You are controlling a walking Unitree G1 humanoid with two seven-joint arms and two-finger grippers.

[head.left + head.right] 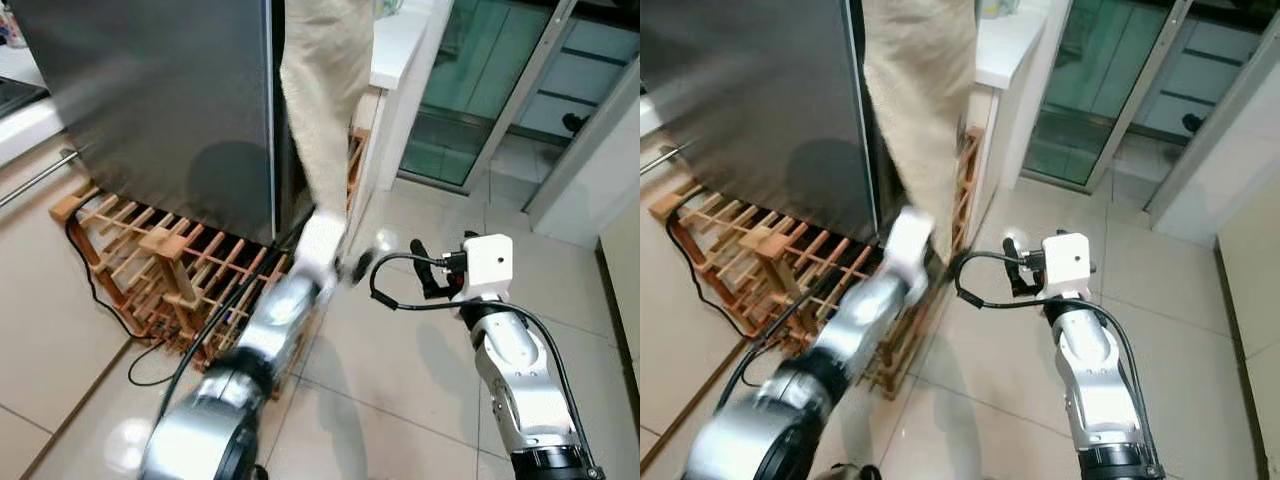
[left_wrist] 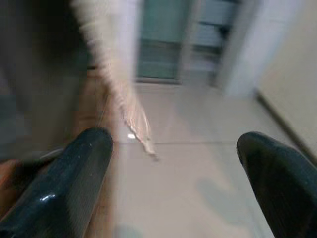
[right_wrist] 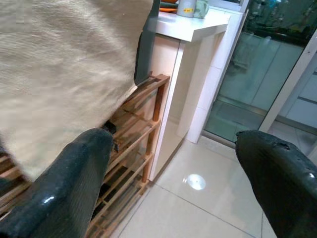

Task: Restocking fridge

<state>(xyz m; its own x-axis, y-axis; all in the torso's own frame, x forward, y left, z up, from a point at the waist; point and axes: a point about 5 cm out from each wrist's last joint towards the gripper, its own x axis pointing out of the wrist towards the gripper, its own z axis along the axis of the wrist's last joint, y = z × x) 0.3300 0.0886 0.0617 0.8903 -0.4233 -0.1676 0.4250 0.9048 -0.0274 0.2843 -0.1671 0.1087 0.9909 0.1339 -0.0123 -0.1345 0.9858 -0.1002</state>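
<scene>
Stainless steel fridge stands ahead of me on my left, its grey door face shut and filling the upper left of my head views. A beige cloth hangs down along the fridge's right edge, its lower tip tapering to a point.

My left gripper is stretched forward and blurred, just below the tip of that cloth and just off the fridge's lower right corner. In my left wrist view its two black fingers are spread wide apart with nothing between them; the cloth hangs ahead of the gap, nearer one finger, and I cannot tell whether it touches.

My right gripper is held out over the pale tiled floor, well to the right of the fridge and apart from it. Its fingers are also spread wide and hold nothing. Between and beyond them, in the right wrist view, I see the cloth, a wooden rack below it, and a white counter beside a glass door.

The wooden rack sits on the floor against the fridge's base, with a black cable running along it.
</scene>
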